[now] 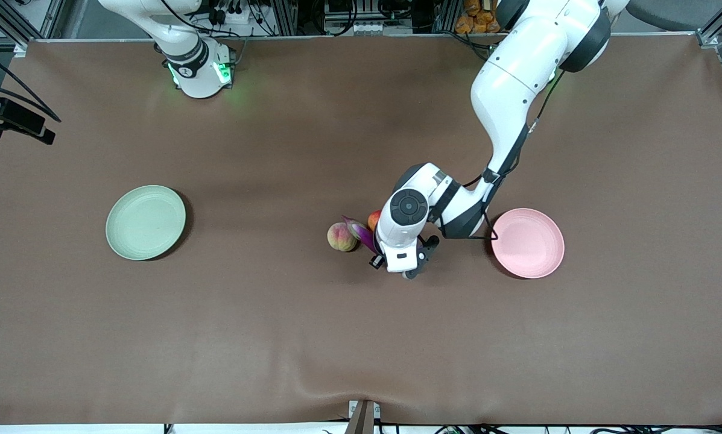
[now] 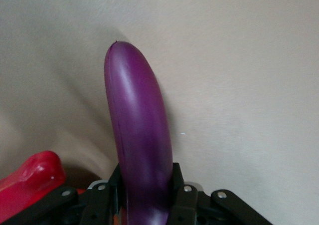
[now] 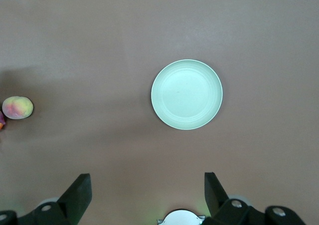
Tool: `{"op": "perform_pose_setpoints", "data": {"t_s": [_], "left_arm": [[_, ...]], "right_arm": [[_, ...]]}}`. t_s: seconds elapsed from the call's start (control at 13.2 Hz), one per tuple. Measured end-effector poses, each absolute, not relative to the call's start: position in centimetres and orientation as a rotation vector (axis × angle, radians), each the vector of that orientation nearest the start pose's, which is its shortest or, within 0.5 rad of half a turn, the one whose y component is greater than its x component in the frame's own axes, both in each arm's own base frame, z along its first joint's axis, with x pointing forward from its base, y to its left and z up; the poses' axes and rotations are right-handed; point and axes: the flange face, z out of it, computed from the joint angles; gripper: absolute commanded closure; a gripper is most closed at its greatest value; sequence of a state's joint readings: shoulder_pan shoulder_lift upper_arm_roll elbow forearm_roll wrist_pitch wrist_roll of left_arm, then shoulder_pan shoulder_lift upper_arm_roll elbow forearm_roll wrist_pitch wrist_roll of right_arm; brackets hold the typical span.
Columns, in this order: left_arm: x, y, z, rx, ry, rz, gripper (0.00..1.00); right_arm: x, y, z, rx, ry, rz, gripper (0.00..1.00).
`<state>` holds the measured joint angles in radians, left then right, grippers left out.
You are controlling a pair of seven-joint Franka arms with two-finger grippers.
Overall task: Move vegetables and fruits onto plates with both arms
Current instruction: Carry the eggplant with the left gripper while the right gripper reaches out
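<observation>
My left gripper (image 2: 146,181) is shut on the purple eggplant (image 2: 137,130), one black finger on each side of it. In the front view the left arm's hand (image 1: 400,238) covers the grip, and one end of the eggplant (image 1: 361,232) sticks out toward the peach (image 1: 341,237). The round red fruit (image 1: 374,218) lies against the hand. A glossy red chili pepper (image 2: 30,177) lies beside the fingers. The pink plate (image 1: 528,243) is toward the left arm's end, the green plate (image 1: 146,222) toward the right arm's end. My right gripper (image 3: 147,182) hangs open and high above the table, holding nothing, with the green plate (image 3: 187,94) below it.
The brown cloth (image 1: 361,337) covers the whole table. The right arm's base (image 1: 201,72) stands at the table's top edge. My black right gripper (image 1: 17,120) juts in at the right arm's end. The peach (image 3: 18,107) shows at the edge of the right wrist view.
</observation>
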<state>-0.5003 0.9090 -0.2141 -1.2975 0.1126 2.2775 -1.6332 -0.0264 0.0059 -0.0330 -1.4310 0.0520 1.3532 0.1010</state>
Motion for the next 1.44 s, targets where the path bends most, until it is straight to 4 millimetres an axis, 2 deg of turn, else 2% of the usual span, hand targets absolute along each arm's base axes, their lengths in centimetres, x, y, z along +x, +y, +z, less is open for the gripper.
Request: {"op": "perform_pose_setpoints", "data": {"t_s": [0.15,0.3,0.45,0.6,0.76,0.91,1.06,1.29,1.44], "left_arm": [[61.1,-45.4,24.8,-2.929,-1.501,0.009,1.00],[62.7,-43.1,30.1,-2.935,-1.518,-0.038,1.00],[64.4,-39.2,34.6,-2.914,-1.512,-0.057,1.00],[65.8,-34.1,36.9,-2.897,-1.438,-0.039,1.00],[66.7,-28.2,36.8,-2.884,-1.368,-0.003,1.00],[66.9,-22.0,35.3,-2.874,-1.291,0.048,1.00],[66.4,-16.6,33.4,-2.865,-1.218,0.113,1.00],[64.8,-11.1,31.7,-2.874,-1.101,0.191,1.00],[63.0,-8.2,31.2,-2.886,-1.011,0.234,1.00]], "right_arm": [[53.2,-2.5,66.8,-3.081,0.234,0.131,0.00],[53.2,-2.5,66.8,-3.081,0.232,0.132,0.00],[53.2,-2.5,66.8,-3.081,0.227,0.131,0.00],[53.3,-2.5,66.7,-3.081,0.226,0.128,0.00],[53.8,-2.5,65.9,-3.081,0.227,0.149,0.00],[55.0,-2.1,64.4,-3.081,0.210,0.168,0.00],[55.9,-1.1,63.6,-3.083,0.182,0.149,0.00],[56.7,0.5,62.5,-3.010,0.150,0.170,0.00],[58.7,1.8,60.1,-2.963,0.134,0.166,0.00]]}}
